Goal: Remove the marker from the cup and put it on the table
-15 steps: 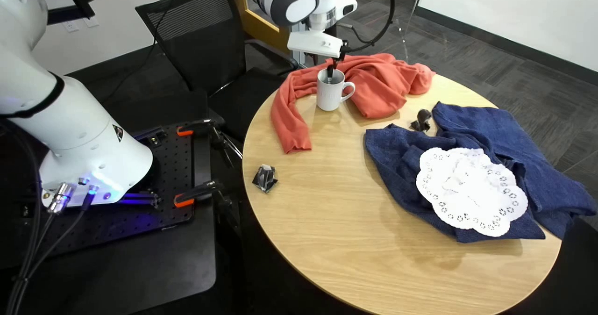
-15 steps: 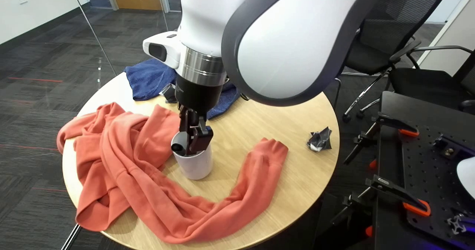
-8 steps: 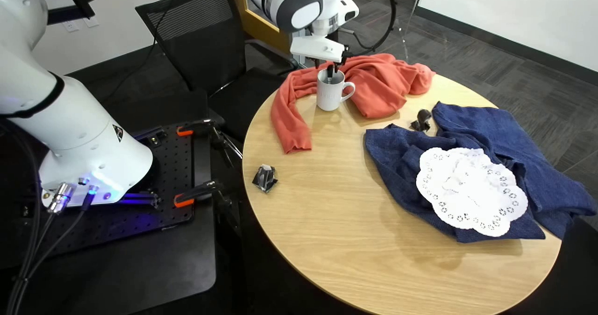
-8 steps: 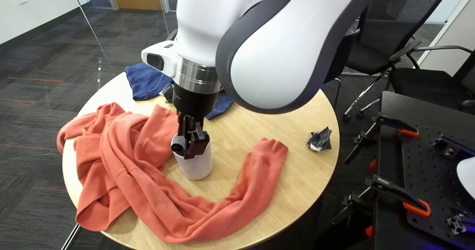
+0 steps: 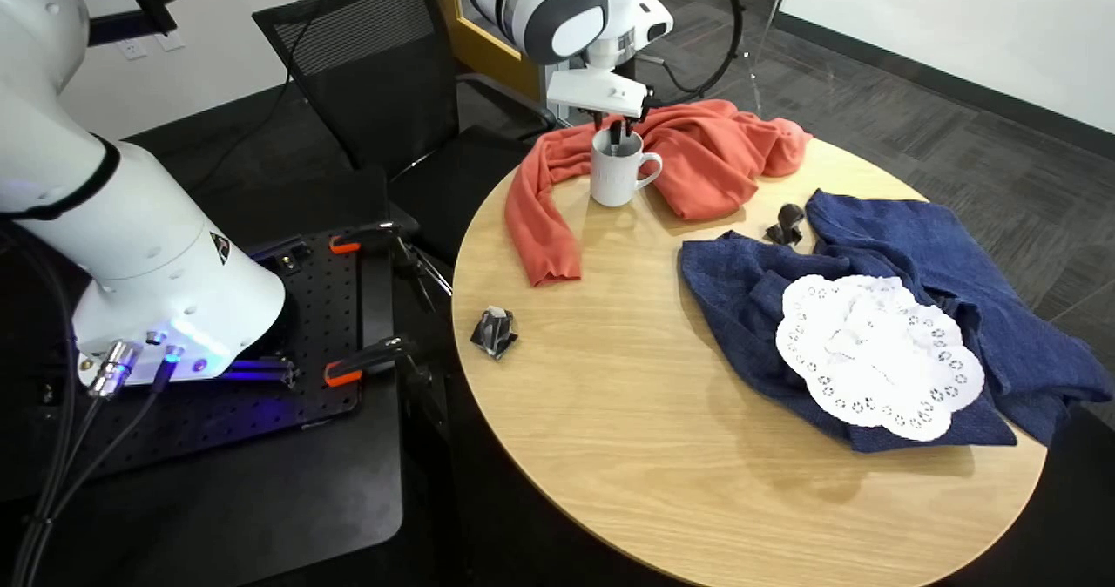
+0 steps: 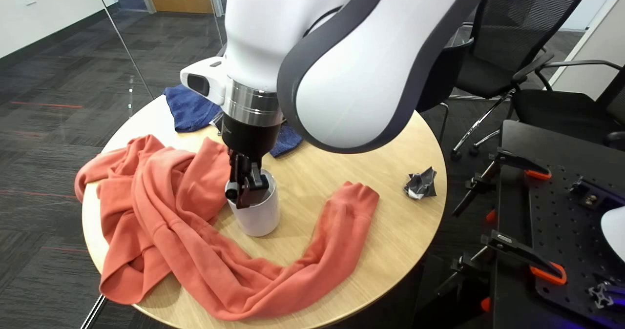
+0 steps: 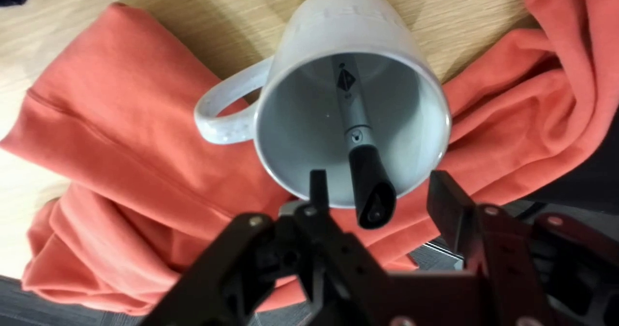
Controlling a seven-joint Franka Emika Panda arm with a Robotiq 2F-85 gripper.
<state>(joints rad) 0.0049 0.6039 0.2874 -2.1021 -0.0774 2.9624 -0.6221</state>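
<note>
Marker (image 7: 359, 140): inside the cup (image 7: 304, 118); tilted, grey body down, black end up at the rim.
End effector (image 7: 378, 186): spread; in the wrist view one finger stands on each side of the marker's black end, with a gap on both sides.
Fingertip depth: at the cup mouth; whether the tips reach below the rim cannot be told.
Cup: white, upright on the bench (image 5: 610, 465); handle toward the left of the wrist view.
Red cloth (image 6: 166, 207): bunched beside the cup, one length curving part of the way around it.
Blue cloth (image 5: 740, 308): on the bench, well apart from the cup.
Doily (image 5: 880, 356): white, on top of the blue cloth.
Black scrap (image 5: 495, 334): crumpled, near the bench rim.
Small dark object (image 5: 788, 224): just beside the blue cloth.
</note>
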